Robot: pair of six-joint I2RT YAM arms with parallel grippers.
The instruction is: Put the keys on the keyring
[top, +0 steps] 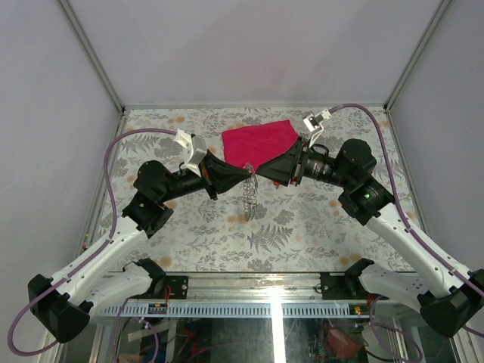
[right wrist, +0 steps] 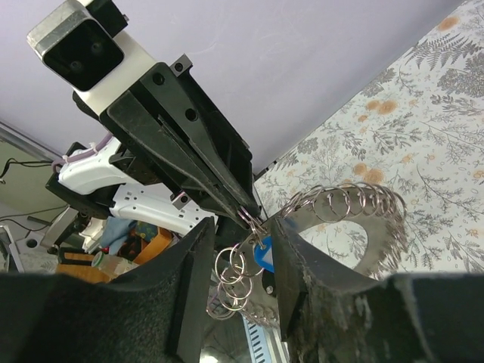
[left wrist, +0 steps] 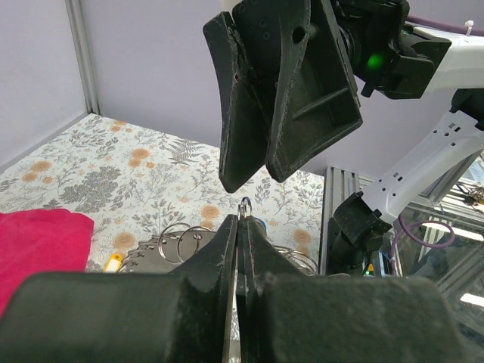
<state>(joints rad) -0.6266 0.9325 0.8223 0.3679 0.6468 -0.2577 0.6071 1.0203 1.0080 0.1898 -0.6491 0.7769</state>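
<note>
My left gripper (top: 247, 175) is shut on a small silver ring (left wrist: 245, 204) at its tip. Below that ring hang more small rings, a blue-headed key (right wrist: 263, 255) and the keyring (right wrist: 382, 253), a wide flat silver band with several small rings threaded along it. From above the bunch shows as a silver chain (top: 250, 198) dangling over the table. My right gripper (right wrist: 242, 231) faces the left one tip to tip. Its jaws stand apart around the blue key and the small rings, pinching nothing that I can see. In the left wrist view the right gripper (left wrist: 265, 170) hangs just above the left fingers.
A red cloth (top: 261, 142) lies on the floral table just behind the two grippers. A small yellow piece (left wrist: 113, 262) shows beside the flat band. Metal frame rails (top: 272, 286) run along the near edge, and grey walls close the back and sides.
</note>
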